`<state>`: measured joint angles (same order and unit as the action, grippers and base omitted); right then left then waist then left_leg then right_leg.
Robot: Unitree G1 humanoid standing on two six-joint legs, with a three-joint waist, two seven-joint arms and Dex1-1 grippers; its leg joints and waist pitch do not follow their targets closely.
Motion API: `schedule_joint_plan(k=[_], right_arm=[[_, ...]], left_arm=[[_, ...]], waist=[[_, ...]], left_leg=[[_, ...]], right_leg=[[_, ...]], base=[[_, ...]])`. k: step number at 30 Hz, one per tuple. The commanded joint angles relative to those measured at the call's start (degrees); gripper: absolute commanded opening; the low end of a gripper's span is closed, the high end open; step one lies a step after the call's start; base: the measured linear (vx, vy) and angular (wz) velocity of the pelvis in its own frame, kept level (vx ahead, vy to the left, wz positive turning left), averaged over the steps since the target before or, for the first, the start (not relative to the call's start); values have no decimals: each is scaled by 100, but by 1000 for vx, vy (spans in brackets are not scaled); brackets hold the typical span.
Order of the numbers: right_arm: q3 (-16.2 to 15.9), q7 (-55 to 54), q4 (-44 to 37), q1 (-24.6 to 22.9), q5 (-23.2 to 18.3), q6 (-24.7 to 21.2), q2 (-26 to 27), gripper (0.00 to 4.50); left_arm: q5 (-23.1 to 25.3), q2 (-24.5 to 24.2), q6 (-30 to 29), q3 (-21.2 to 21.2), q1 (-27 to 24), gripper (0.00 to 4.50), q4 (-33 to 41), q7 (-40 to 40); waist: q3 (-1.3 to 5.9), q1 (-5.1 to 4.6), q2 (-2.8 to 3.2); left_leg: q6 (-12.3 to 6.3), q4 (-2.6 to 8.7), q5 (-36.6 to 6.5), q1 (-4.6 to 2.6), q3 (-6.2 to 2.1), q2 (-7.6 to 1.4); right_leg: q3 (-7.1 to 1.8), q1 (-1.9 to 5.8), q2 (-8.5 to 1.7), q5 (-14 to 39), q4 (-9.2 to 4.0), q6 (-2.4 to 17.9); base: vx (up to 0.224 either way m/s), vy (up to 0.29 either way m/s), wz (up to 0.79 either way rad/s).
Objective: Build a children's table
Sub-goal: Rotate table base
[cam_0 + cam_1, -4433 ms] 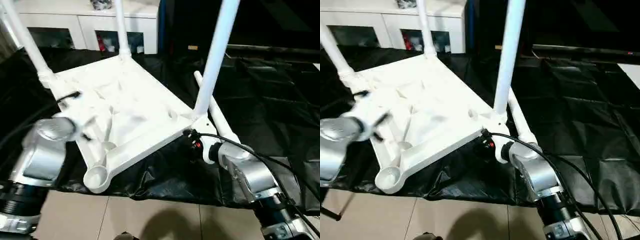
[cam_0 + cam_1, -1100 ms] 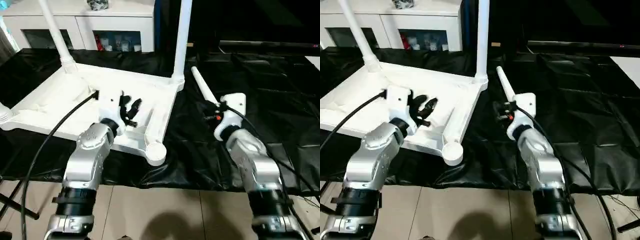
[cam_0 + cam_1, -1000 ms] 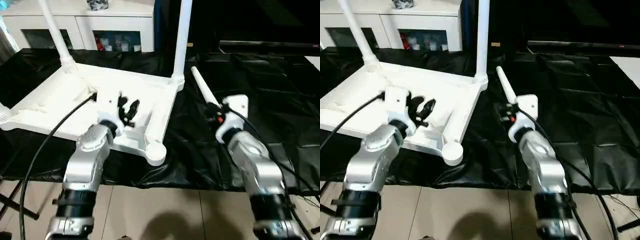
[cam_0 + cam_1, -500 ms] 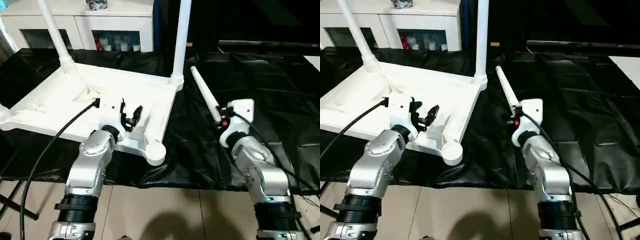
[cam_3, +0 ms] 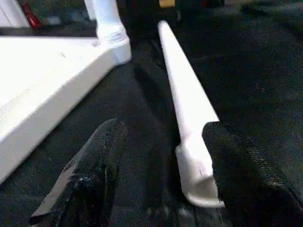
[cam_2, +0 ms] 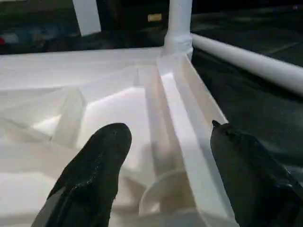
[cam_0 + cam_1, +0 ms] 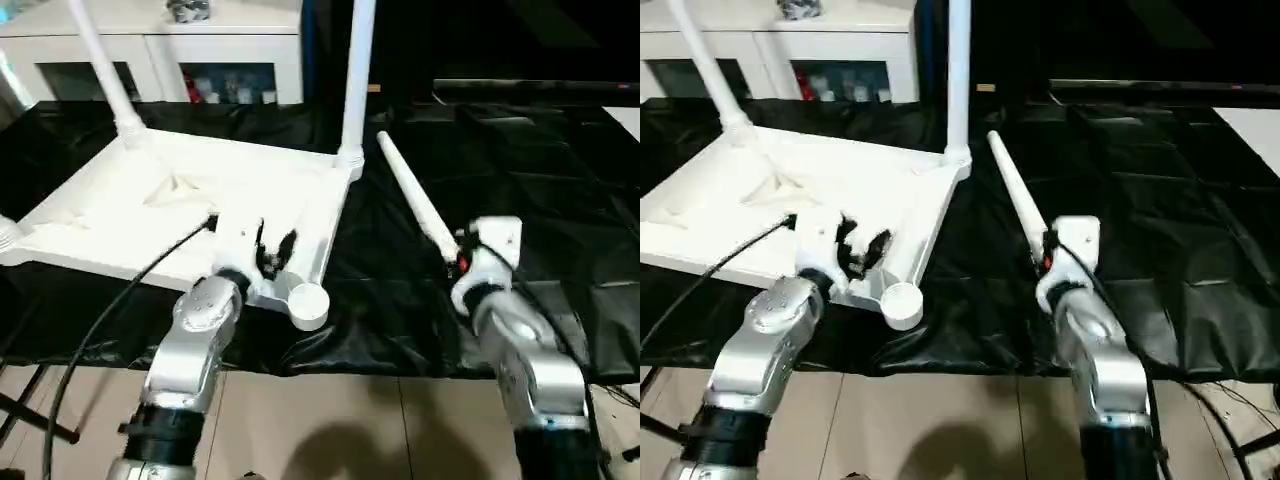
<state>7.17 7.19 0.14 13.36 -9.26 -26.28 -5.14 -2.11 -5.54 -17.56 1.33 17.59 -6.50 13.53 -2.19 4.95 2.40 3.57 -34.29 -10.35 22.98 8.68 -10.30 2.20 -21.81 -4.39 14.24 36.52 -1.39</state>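
Note:
The children's table top lies upside down on a black sheet. Two legs stand in its far corner sockets, and a third leg's base shows at the left edge. The near corner socket is empty. My left gripper hovers open over the top's rim just behind that socket, with nothing between its fingers. A loose leg lies on the sheet to the right. My right gripper is open, its fingers on either side of that leg's thick end.
A white cabinet with shelf openings stands behind the black sheet. The sheet's near edge hangs over tiled floor. A black cable runs from my left wrist across the table top's near rim.
The table top, turned cornerwise between both arms 4.4 s ago, now lies squarer to the sheet's near edge. Over the last second both grippers drew back towards the near edge, the right one along the loose leg to its thick end.

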Motion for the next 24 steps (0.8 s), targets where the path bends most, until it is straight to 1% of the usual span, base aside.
schedule_joint_plan(k=[1,3,4,5,6,7,8,10,12,13,14,15,18,19,20,21,22,23,24], right_arm=[[30,-20,-131,-44,-65,-32,9,291],[42,9,-163,-72,-134,-36,17,291],[49,-15,-176,-89,-130,-58,14,291],[49,-15,-176,-89,-130,-58,14,291],[68,-29,-200,-130,-132,-85,17,291],[71,-23,-212,-141,-135,-94,19,291],[73,31,-228,-140,-173,-73,25,291],[6,141,-209,-79,-176,22,-6,291],[4,134,-195,-63,-177,63,7,291],[19,99,-183,-42,-192,70,29,291],[12,99,-184,-19,-204,135,53,291],[-16,113,-213,-5,-226,197,78,291],[-198,232,-344,-41,-241,252,114,291],[-237,244,-344,-46,-212,266,109,291],[-320,266,-315,-53,-133,305,90,291],[-358,276,-291,-53,-91,329,76,291],[-358,276,-291,-53,-91,329,76,291],[-333,226,-176,-21,-60,340,80,291],[-322,217,-116,6,-49,351,74,291]], left_arm=[[22,-26,40,-6,-49,326,106,-20],[16,-21,54,-15,-108,326,123,-40],[19,-29,79,-2,-150,326,144,-34],[19,-29,79,-2,-150,326,144,-34],[29,-48,104,23,-234,326,197,-25],[37,-54,124,26,-254,326,213,-28],[36,-67,154,20,-261,326,225,-23],[33,-84,202,-61,-205,326,185,-97],[12,-76,201,-111,-191,326,158,-134],[10,-71,187,-151,-177,326,136,-182],[20,-74,223,-148,-161,326,141,-185],[21,-65,249,-146,-154,326,185,-197],[-107,20,196,-240,-186,326,343,-258],[-103,11,201,-237,-203,326,351,-257],[-81,-19,201,-218,-234,326,356,-246],[-64,-35,203,-205,-244,326,351,-244],[-64,-35,203,-205,-244,326,351,-244],[-57,-40,63,-256,-210,326,356,-334],[-98,-30,-1,-297,-186,326,365,-353]], waist=[[344,-8,-13],[339,-6,-5],[336,-8,-23],[336,-5,-17],[335,-3,-32],[333,-4,-28],[329,-8,-58],[330,1,-16],[326,1,-28],[325,-3,-45],[326,2,-35],[325,5,-43],[324,13,-31],[324,16,-31],[330,23,-53],[325,16,-46],[329,14,-50],[327,18,-69],[332,28,-52]], left_leg=[[-10,380,-549,-134,-37,-190],[-7,386,-600,-139,-38,-195],[-14,390,-618,-135,-38,-197],[-14,389,-621,-134,-38,-198],[-25,391,-620,-134,-37,-205],[-31,391,-615,-128,-36,-202],[-48,393,-634,-128,-28,-198],[-48,393,-650,-132,-37,-199],[-18,398,-698,-133,-35,-199],[-13,401,-697,-131,-34,-201],[-8,402,-695,-134,-36,-201],[-23,402,-690,-129,-32,-197],[-27,401,-693,-126,-35,-204],[-28,402,-688,-126,-36,-204],[-41,401,-664,-123,-40,-207],[-37,399,-641,-119,-36,-199],[-43,392,-623,-124,-30,-194],[-51,394,-621,-119,-31,-193],[-43,393,-597,-122,-34,-194]], right_leg=[[-189,261,-272,-977,-394,1010],[-190,254,-276,-909,-400,1004],[-189,256,-277,-864,-402,1000],[-191,255,-281,-846,-404,1000],[-193,253,-285,-827,-404,1001],[-194,254,-284,-825,-403,995],[-193,249,-276,-783,-414,983],[-193,237,-278,-730,-416,973],[-194,239,-282,-666,-422,970],[-195,242,-283,-655,-421,971],[-194,239,-283,-646,-416,973],[-195,235,-289,-590,-422,963],[-196,233,-289,-589,-421,953],[-195,231,-288,-596,-422,947],[-191,235,-292,-610,-411,943],[-191,229,-286,-610,-415,944],[-195,228,-280,-637,-414,941],[-196,233,-283,-638,-415,938],[-195,229,-283,-670,-404,943]], base=[[0,0,0],[0,0,0],[0,0,0],[0,0,0],[0,0,0],[0,0,0],[0,0,0],[0,0,0],[0,0,0],[0,0,0],[0,0,0],[0,0,0],[0,0,0],[0,0,0],[0,0,0],[0,0,0],[0,0,0],[0,0,0],[0,0,0]])
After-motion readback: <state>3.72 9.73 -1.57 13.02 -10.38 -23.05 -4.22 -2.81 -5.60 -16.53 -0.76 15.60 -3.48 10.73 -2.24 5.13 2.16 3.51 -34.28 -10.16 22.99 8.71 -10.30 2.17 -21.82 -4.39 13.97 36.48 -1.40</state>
